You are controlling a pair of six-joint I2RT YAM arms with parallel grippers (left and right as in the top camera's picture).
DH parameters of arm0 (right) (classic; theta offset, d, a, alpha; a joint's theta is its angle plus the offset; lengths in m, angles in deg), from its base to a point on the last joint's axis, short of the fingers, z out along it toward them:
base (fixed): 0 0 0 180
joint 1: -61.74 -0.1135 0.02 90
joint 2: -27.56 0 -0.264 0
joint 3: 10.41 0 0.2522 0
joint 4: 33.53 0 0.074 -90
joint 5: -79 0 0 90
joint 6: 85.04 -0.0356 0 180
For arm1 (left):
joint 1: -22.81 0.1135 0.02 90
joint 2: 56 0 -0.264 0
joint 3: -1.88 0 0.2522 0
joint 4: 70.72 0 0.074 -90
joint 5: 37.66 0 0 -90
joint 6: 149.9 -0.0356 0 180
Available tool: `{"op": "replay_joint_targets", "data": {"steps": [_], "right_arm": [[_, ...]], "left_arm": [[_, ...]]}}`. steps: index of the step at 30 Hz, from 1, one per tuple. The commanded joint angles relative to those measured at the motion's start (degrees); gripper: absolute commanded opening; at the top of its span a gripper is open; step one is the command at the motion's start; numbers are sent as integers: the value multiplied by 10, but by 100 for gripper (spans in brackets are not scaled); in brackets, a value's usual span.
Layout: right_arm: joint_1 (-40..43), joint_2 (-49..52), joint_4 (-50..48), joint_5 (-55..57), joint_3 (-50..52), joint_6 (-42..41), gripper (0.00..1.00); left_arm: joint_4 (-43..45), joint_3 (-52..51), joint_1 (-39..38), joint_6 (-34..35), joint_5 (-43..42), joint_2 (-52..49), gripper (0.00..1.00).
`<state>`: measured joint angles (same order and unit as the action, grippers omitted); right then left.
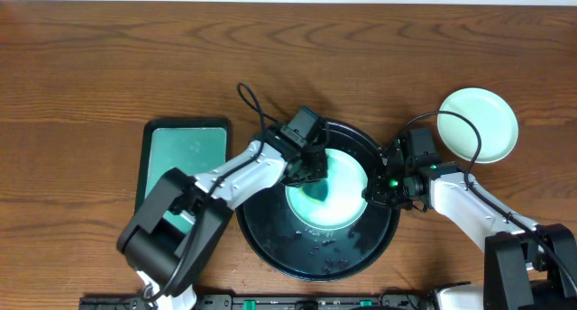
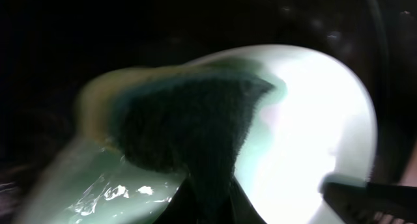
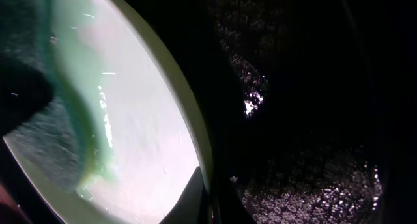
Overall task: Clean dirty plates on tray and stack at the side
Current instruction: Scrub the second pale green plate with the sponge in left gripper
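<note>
Black tray [image 1: 270, 242] mid-desk [image 1: 90, 58] holds one pale plate [image 1: 347, 197] and scattered water droplets; a second mint plate [image 1: 478, 123] sits on the desk off to the right, and a teal tray [image 1: 185, 152] to the left. The plate in the tray is glossy and wet, with a green smear beside the sponge [image 2: 189, 126]. Left tool [image 1: 311, 175] is clamped on that dark green sponge, pressed to the plate face; right tool [image 1: 374, 188] looks pinched on the plate's right rim, fingers mostly hidden.

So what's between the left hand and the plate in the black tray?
A dark green sponge: the left hand holds it against the plate. The left wrist view shows it best; the overhead shows it too.
</note>
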<state>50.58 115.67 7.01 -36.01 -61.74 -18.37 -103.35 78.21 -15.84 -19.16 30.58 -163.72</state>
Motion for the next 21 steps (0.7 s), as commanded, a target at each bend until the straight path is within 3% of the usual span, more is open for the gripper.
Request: {"op": "replay_joint_targets", "data": {"steps": [1,5,9,15,21], "right_arm": [[-3,3,-3,-23,-10,12,1],[-3,3,0,-23,-10,11,1],[-3,3,7,-23,-10,11,1],[-3,3,18,-23,-10,14,1],[-3,3,18,-23,-10,13,1]], "left_arm": [[36,0,-54,10,-138,-44,7],[56,0,-74,-21,-183,-44,7],[-13,0,-65,-54,-179,-44,7],[-138,0,-4,-75,-91,-43,7],[-201,7,71,-77,27,-40,7]]}}
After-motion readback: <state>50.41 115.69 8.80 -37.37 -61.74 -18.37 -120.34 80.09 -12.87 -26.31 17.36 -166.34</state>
